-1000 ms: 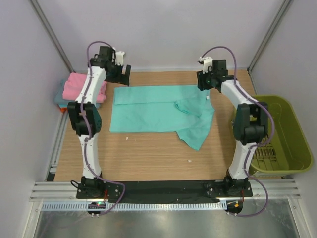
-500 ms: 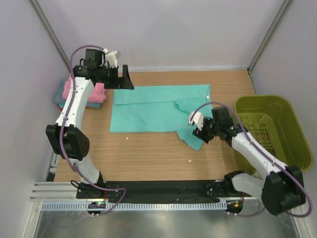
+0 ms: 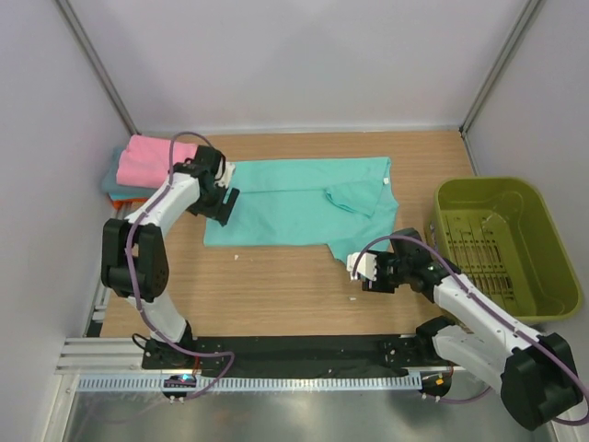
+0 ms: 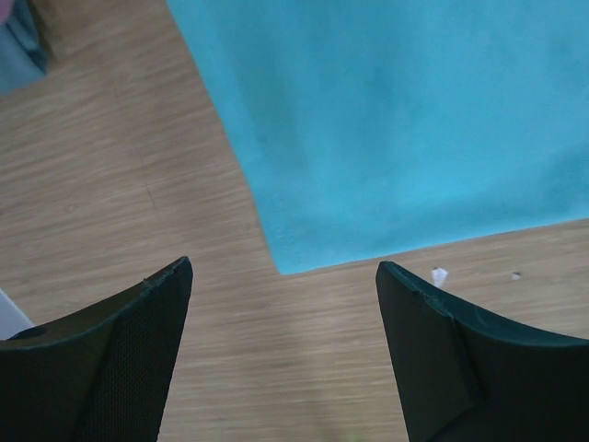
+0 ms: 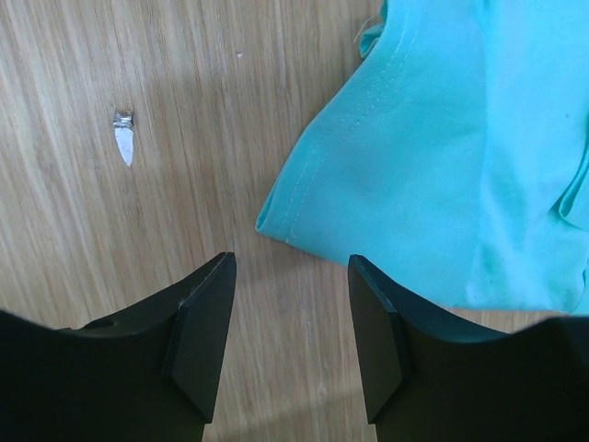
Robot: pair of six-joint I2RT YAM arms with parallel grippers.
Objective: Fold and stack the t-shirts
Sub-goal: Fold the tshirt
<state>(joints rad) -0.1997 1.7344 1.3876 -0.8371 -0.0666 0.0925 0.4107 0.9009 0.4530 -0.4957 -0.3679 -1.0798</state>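
Note:
A teal-green t-shirt (image 3: 294, 203) lies spread on the wooden table, part-folded, with a flap hanging toward the near right. My left gripper (image 3: 225, 204) is open and empty just above the shirt's left edge; its near-left corner (image 4: 281, 267) lies on the wood ahead of the gripper. My right gripper (image 3: 354, 270) is open and empty at the tip of the flap (image 5: 276, 221), which lies just ahead of its fingertips. A folded pink t-shirt (image 3: 152, 158) rests on a teal one at the far left.
An olive-green plastic basket (image 3: 543, 249) stands at the right edge of the table. A small white scrap (image 5: 123, 140) lies on the wood near the right gripper, and another (image 4: 439, 274) lies near the shirt's front edge.
My left gripper came down from the far-left corner to the shirt's left edge. My right gripper moved nearer, from the shirt's far-right corner to the flap's tip.

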